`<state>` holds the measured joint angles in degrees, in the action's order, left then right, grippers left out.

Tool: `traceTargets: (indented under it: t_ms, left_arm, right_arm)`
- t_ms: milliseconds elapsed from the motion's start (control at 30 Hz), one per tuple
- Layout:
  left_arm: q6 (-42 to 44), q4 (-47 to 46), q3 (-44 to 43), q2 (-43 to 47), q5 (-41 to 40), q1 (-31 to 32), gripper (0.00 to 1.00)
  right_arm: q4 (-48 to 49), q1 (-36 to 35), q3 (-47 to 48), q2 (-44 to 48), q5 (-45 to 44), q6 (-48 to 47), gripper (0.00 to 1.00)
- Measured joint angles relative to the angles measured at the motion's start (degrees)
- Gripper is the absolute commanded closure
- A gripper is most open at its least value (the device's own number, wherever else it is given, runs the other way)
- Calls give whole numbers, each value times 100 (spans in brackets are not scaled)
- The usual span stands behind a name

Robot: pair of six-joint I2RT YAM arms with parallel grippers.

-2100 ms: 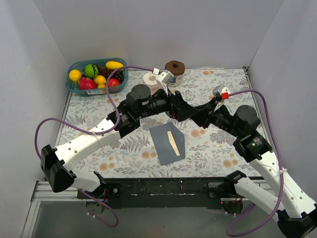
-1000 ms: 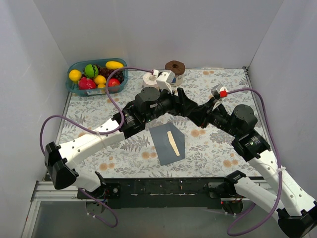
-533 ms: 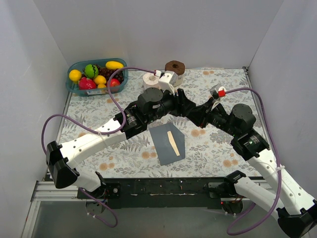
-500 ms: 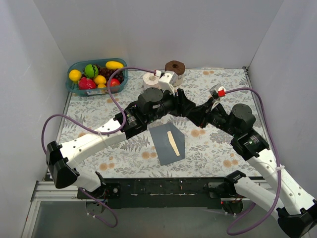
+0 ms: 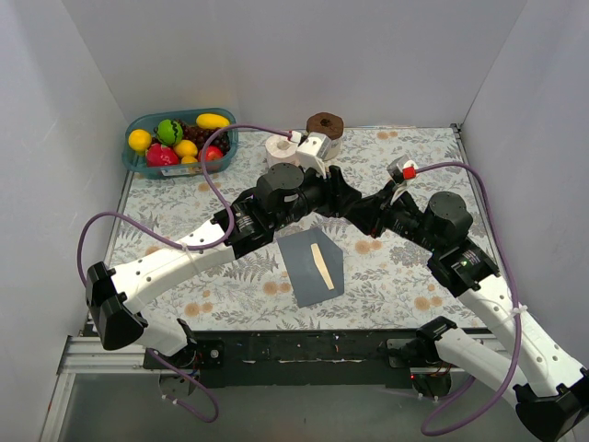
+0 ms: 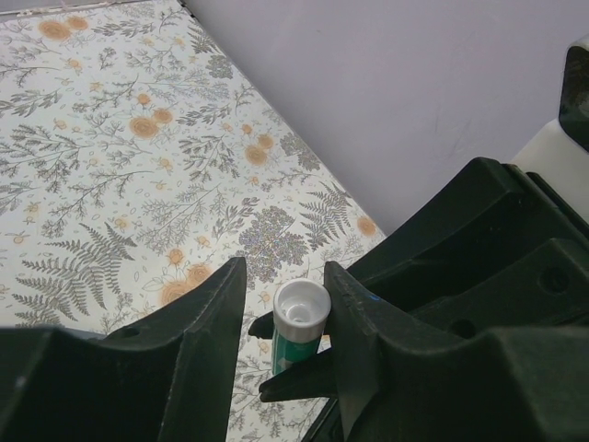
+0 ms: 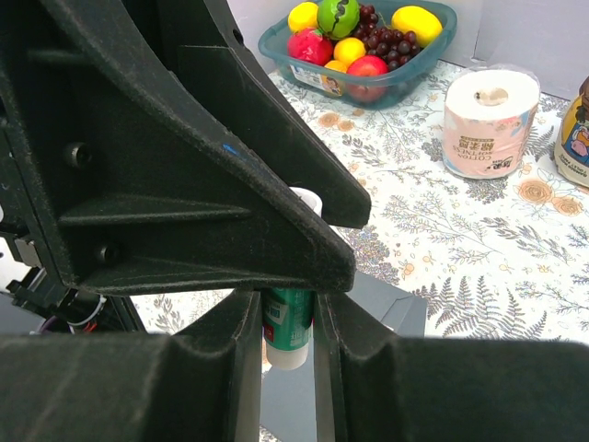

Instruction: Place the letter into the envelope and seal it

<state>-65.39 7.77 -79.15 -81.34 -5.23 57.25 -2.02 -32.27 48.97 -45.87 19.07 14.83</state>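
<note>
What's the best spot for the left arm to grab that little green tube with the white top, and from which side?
The white cap, pinched across its round sides. The right tool clamps the green tube by its body, so only that end sticks out free. The left tool faces the cap side-on, one finger on each side, which looks like the sensible approach.

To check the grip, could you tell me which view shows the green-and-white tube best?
The left wrist view: the tube shows its white cap and green body inside the left gripper. The right wrist view shows the tube half hidden; overhead, the arms hide it.
</note>
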Motion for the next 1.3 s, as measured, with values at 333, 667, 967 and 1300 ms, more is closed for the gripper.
traceTargets:
  t_ms: [333, 667, 967, 1300]
  left_arm:
    - [66, 2, -20, 0, 7, 52, 87]
    - [164, -20, -2, 0, 251, 48, 100]
    - [374, -437, 136, 76, 1023, -28, 100]
    - [658, -960, 531, 688, 2068, -17, 85]
  right_arm:
    - [-7, -2, 0, -28, 22, 0, 99]
    - [-129, -2, 48, -24, 57, -118, 99]
    - [-173, 74, 48, 240, 400, -295, 99]
    - [409, 81, 26, 520, 1521, -289, 99]
